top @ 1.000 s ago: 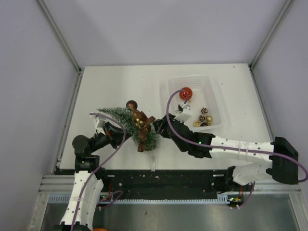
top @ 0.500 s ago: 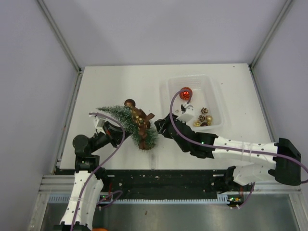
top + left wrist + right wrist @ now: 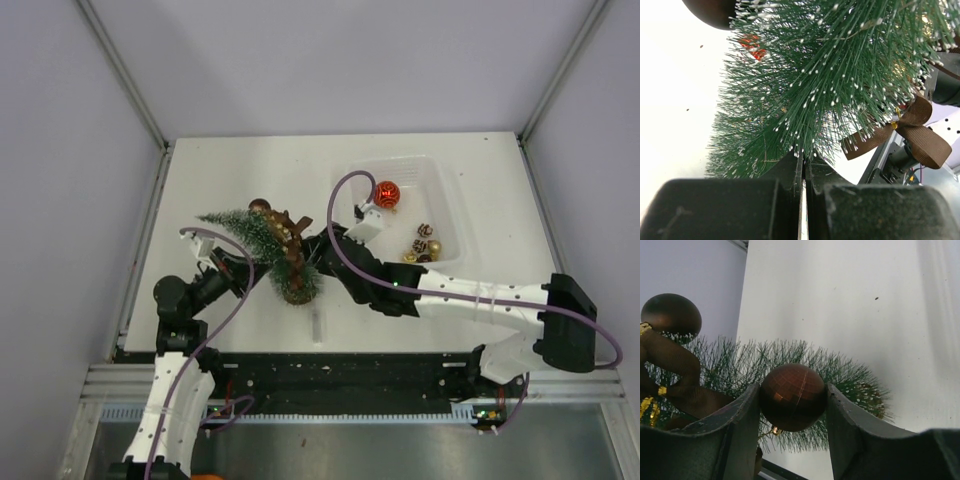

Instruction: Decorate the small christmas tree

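Meanwhile, the left claw (image 3: 803, 167) stayed pinched shut on the small christmas tree (image 3: 262, 245), which lay tilted at the table's (image 3: 230, 165) 8 o'clock, tip toward 10. The right claw (image 3: 793, 389), gripping a brown bauble (image 3: 790, 401), had swung from the tray (image 3: 445, 190) toward 9 o'clock, reaching the bristles; hanging it looked next.

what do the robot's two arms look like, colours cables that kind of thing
Both the left arm and the right arm have white tubular links and black joint housings. A thin purple cable loops loosely along each. The right arm has a boxy black block near its base. The left fingers are black, the right fingers dark grey, both matt.
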`<state>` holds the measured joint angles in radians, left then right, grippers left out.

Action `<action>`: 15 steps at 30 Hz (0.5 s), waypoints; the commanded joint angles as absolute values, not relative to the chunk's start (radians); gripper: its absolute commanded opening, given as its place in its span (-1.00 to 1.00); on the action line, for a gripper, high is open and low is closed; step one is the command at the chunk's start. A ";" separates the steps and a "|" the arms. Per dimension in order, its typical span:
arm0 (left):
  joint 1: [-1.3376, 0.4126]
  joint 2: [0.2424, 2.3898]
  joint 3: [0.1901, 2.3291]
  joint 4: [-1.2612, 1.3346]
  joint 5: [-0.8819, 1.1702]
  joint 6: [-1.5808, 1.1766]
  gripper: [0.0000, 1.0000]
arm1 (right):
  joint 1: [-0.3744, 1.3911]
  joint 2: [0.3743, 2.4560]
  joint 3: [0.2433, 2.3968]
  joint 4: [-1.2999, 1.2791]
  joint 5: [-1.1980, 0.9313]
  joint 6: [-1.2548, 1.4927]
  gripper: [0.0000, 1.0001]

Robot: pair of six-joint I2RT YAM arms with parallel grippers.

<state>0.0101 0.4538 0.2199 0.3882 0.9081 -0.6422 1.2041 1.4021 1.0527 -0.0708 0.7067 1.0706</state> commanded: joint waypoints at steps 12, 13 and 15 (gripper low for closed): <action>0.005 0.431 0.268 0.403 0.767 -0.782 -1.00 | 1.215 1.448 1.051 -0.094 0.865 1.088 -1.00; 0.005 0.431 0.273 0.405 0.769 -0.793 -1.00 | 1.215 1.439 1.040 -0.068 0.864 1.075 -1.00; 0.005 0.430 0.278 0.410 0.775 -0.814 -1.00 | 1.212 1.418 1.011 -0.014 0.865 1.057 -1.00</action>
<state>0.0101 0.4469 0.2249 0.3508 0.7914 -0.7498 1.2045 1.4597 1.0508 -0.1078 0.8097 1.0893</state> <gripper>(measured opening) 0.024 0.477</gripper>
